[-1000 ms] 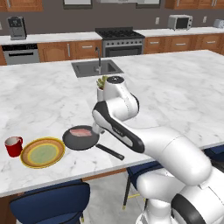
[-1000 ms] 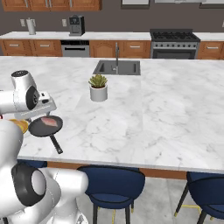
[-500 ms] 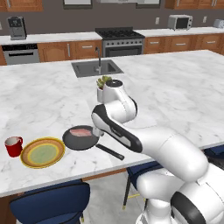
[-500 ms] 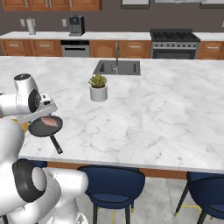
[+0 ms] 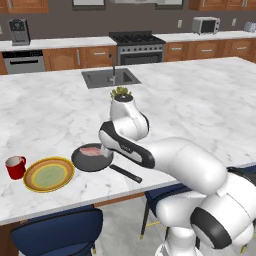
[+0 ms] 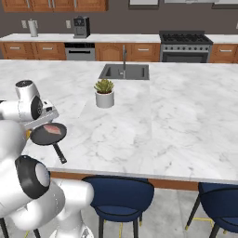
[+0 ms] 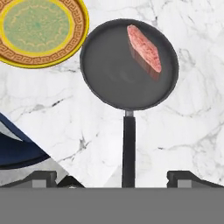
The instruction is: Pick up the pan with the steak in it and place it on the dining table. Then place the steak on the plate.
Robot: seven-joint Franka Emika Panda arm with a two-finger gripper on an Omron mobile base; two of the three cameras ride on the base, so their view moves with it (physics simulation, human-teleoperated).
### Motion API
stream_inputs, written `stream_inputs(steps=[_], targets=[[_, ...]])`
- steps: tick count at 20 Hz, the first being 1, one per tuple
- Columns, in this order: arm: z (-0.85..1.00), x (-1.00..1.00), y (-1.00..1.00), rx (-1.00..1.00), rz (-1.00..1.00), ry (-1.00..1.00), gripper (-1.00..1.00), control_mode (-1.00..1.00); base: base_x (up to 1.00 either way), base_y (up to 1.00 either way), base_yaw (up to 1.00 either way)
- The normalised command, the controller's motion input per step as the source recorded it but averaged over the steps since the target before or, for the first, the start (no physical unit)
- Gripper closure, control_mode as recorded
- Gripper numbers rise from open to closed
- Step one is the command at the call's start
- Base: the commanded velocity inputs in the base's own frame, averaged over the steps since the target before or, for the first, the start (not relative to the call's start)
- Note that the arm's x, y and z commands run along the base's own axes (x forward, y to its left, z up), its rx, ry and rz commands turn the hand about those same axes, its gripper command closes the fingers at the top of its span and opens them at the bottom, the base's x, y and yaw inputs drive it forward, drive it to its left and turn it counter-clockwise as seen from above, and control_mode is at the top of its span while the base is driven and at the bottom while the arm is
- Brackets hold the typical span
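— Where's the pan (image 7: 129,65) sitting?

— On the dining table (image 5: 200,105), straight ahead of the gripper (image 7: 112,179). Its handle runs back between the two fingertips, which stand spread wide on either side of it, closed on nothing. The steak (image 7: 143,47) lies in the pan's far right part.

— And the plate (image 7: 39,30)?

— Ahead and to the left, just beside the pan's rim; beyond it there's a red mug (image 5: 15,166).

— Any writing?

— None I can read, just a patterned band round the plate's rim.

No text, label, brand, number or sign can be read anywhere.
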Motion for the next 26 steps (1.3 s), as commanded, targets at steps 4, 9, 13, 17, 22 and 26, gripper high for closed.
stream_inputs(steps=[4, 9, 13, 17, 22, 26], targets=[[-0.11, 0.21, 0.34, -0.01, 0.01, 0.0, -1.0, -1.0, 0.0, 0.0, 0.0], [-0.13, 0.35, 0.22, 0.0, 0.02, 0.0, -1.0, -1.0, 0.0, 0.0, 0.0], [-0.13, 0.36, 0.04, 0.0, 0.05, 0.0, -1.0, -1.0, 0.0, 0.0, 0.0], [-0.04, 0.06, 0.0, 0.0, 0.05, 0.01, -1.0, -1.0, 0.0, 0.0, 0.0], [-0.05, 0.01, 0.0, 0.0, 0.02, 0.0, -1.0, -1.0, 0.0, 0.0, 0.0], [-0.22, 0.06, 0.0, 0.0, 0.06, 0.0, -1.0, -1.0, 0.0, 0.0, 0.0]])
